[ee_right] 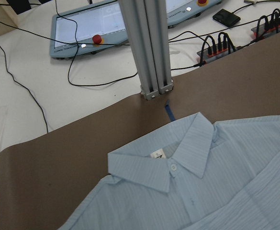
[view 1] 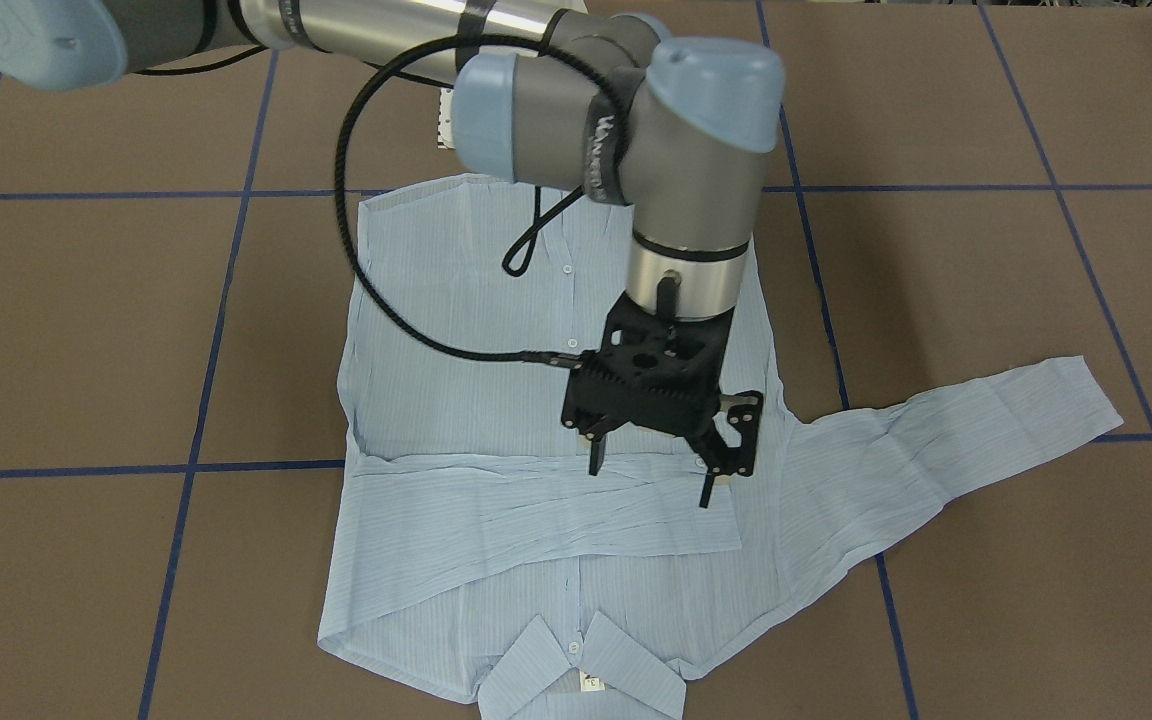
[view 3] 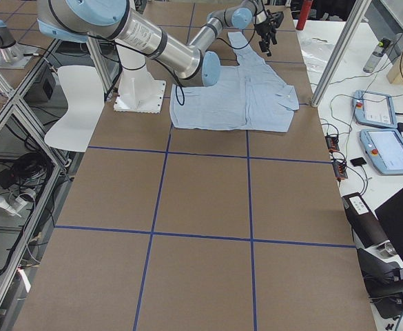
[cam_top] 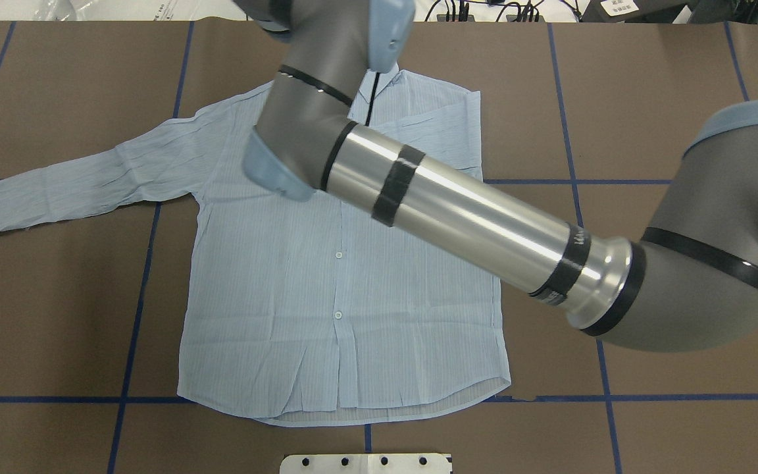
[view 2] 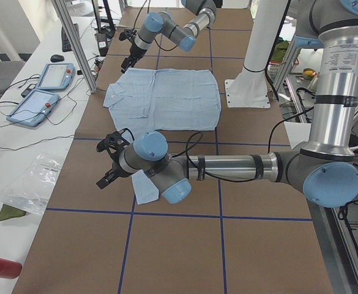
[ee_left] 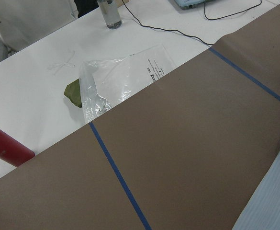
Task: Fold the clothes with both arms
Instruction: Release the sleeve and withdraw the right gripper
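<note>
The light-blue striped shirt [view 1: 456, 400] lies flat and buttoned on the brown table, collar [view 1: 576, 670] away from the robot. One sleeve [view 1: 536, 510] is folded across the chest. The other sleeve [cam_top: 76, 181] lies spread out to the robot's left. My right gripper [view 1: 651, 485] hangs well above the chest over the folded sleeve, fingers apart and empty. My left gripper [view 2: 107, 165] shows only in the exterior left view, beside the spread sleeve's cuff [view 2: 145, 187]. It is open. The left wrist view shows the sleeve edge [ee_left: 276, 196].
Blue tape lines [cam_top: 135, 309] grid the table. The white pedestal base [cam_top: 366, 464] stands at the near edge. An aluminium post [ee_right: 149, 48] and teach pendants [view 2: 44, 86] stand beyond the collar. A plastic bag [ee_left: 116, 81] and a red cylinder [ee_left: 5, 151] lie on the white side table.
</note>
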